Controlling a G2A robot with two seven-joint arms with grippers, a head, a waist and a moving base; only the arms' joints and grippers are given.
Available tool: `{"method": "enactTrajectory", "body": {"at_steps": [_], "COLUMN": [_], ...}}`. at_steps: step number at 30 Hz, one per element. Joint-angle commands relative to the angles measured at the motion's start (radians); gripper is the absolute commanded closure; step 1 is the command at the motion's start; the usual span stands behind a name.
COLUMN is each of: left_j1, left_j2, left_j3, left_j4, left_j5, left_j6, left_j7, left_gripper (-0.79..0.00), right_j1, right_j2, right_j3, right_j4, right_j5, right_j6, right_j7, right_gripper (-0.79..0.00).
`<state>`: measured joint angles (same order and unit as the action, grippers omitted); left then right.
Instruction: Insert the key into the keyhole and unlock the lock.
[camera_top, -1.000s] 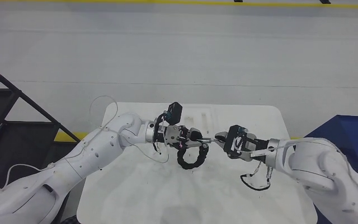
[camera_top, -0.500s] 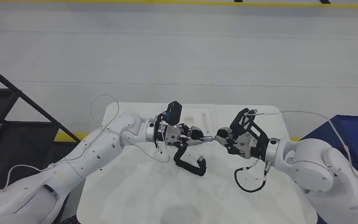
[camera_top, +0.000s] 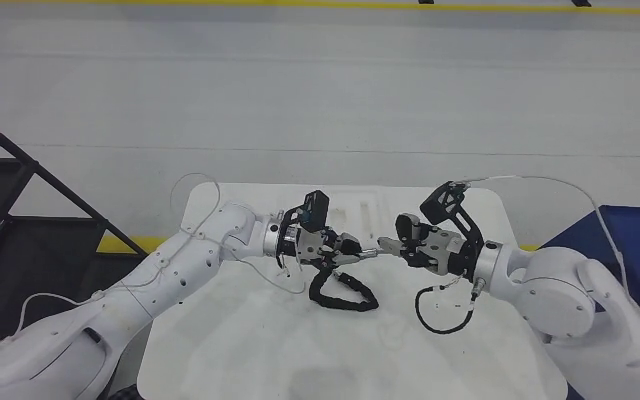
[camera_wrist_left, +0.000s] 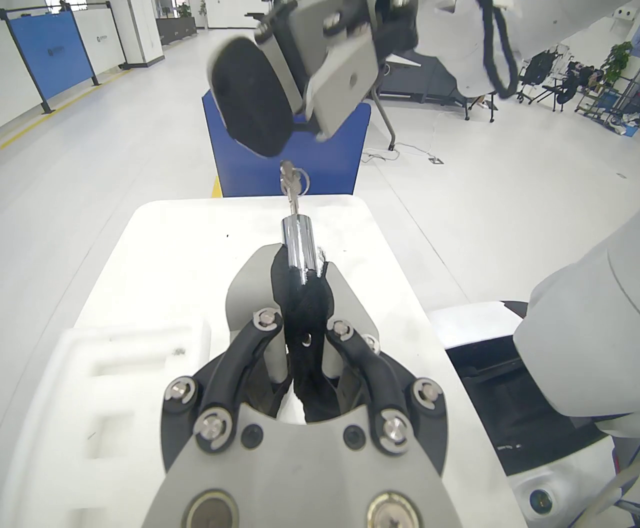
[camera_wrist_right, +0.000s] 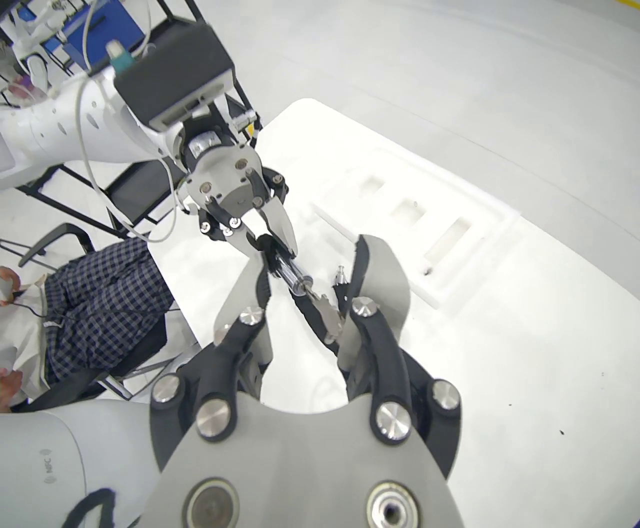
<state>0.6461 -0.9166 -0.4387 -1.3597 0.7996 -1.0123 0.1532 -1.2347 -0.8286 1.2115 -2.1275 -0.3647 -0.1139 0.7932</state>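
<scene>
Your left gripper (camera_wrist_left: 300, 272) is clamped on the lock (camera_wrist_left: 298, 240). Its chrome barrel pokes out past the tips w/ the key (camera_wrist_left: 291, 189) seated in its end, and the black cable (camera_top: 340, 292) loops down below. Your right gripper (camera_wrist_right: 310, 267) has its fingers apart either side of the key's head, can't tell if a pad touches it; both sit over the table (camera_top: 250, 345), near the foam tray (camera_wrist_right: 480, 220).

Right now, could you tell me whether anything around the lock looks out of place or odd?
Nothing looks damaged. The key sits in the lock cylinder held by the left gripper, but the right gripper is open around it, gripping nothing, and the black cable dangles loosely toward the table.
</scene>
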Motion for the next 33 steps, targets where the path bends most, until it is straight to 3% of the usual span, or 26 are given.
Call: {"method": "enactTrajectory", "body": {"at_steps": [1, 8, 18, 27, 30, 31, 32, 33], "left_j1": [0.003, 0.020, 0.032, 0.004, 0.012, 0.014, 0.016, 0.018], "left_j2": [-0.002, -0.010, -0.032, -0.069, -0.086, -0.091, -0.096, -0.100], "left_j3": [0.006, 0.026, 0.124, 0.263, 0.269, 0.269, 0.269, 0.269], "left_j4": [0.013, 0.046, 0.075, 0.167, 0.189, 0.194, 0.200, 0.203], "left_j5": [0.019, 0.063, 0.107, 0.100, 0.079, 0.070, 0.059, 0.045], "left_j6": [0.000, 0.000, 0.000, 0.000, 0.000, 0.000, 0.000, 0.000], "left_j7": [-0.003, -0.002, 0.000, -0.008, -0.031, -0.040, -0.052, -0.066], "left_gripper": [0.000, 0.000, 0.000, 0.000, 0.000, -0.071, -0.314, -0.785], "right_j1": [-0.005, -0.024, -0.043, -0.039, -0.040, -0.039, -0.039, -0.037], "right_j2": [0.001, 0.001, -0.002, -0.009, -0.011, -0.012, -0.013, -0.014], "right_j3": [0.012, 0.043, 0.061, 0.054, 0.046, 0.044, 0.042, 0.039], "right_j4": [0.001, -0.003, -0.012, -0.016, -0.014, -0.011, -0.008, -0.004], "right_j5": [-0.002, -0.008, -0.018, -0.023, -0.025, -0.026, -0.028, -0.028], "right_j6": [-0.001, -0.008, -0.011, -0.017, -0.020, -0.023, -0.026, -0.030], "right_j7": [0.005, 0.002, -0.012, -0.013, -0.016, -0.017, -0.018, -0.021], "right_gripper": [-0.785, -0.785, -0.785, -0.785, -0.785, -0.785, -0.785, -0.785]}}
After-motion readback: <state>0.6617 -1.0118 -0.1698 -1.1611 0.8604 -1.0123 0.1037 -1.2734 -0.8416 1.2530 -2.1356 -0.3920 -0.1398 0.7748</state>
